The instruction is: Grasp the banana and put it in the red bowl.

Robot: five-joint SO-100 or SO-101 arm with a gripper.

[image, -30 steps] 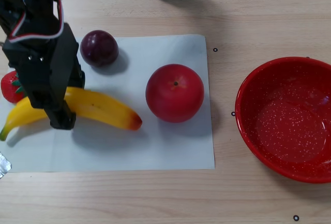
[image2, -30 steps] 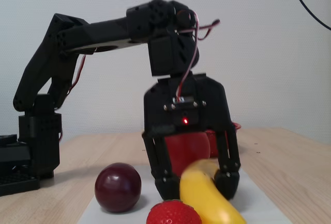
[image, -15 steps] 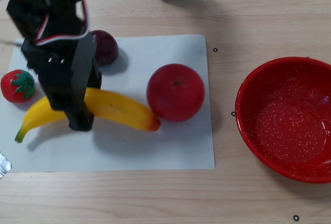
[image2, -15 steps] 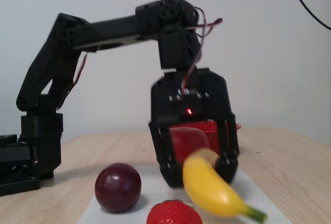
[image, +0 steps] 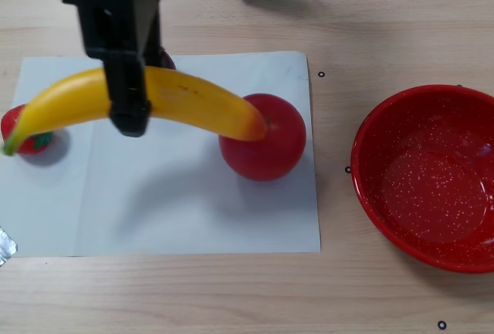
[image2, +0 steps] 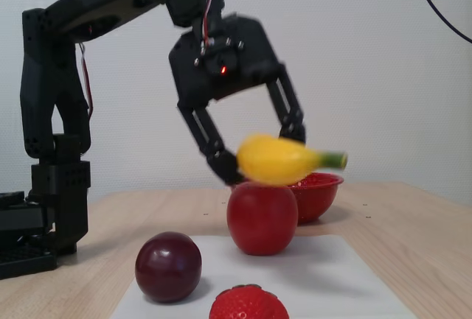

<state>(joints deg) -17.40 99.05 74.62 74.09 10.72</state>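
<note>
My black gripper (image: 130, 99) is shut on the banana (image: 197, 102), a long glossy yellow toy with its greenish stem at the left of the top view. It holds the banana in the air above the white paper. The orange tip hangs over the red apple (image: 270, 149). In the fixed view the gripper (image2: 262, 158) grips the banana (image2: 284, 160) just above the apple (image2: 262, 217). The red bowl (image: 428, 176), speckled white inside, stands empty on the table right of the paper. It shows behind the apple in the fixed view (image2: 321, 194).
A white paper sheet (image: 193, 210) lies on the wooden table. A strawberry (image: 23, 137) sits at its left edge, near the stem. A dark plum (image2: 168, 266) and the strawberry (image2: 248, 304) show in front in the fixed view. The arm's base (image2: 51, 201) stands at the left.
</note>
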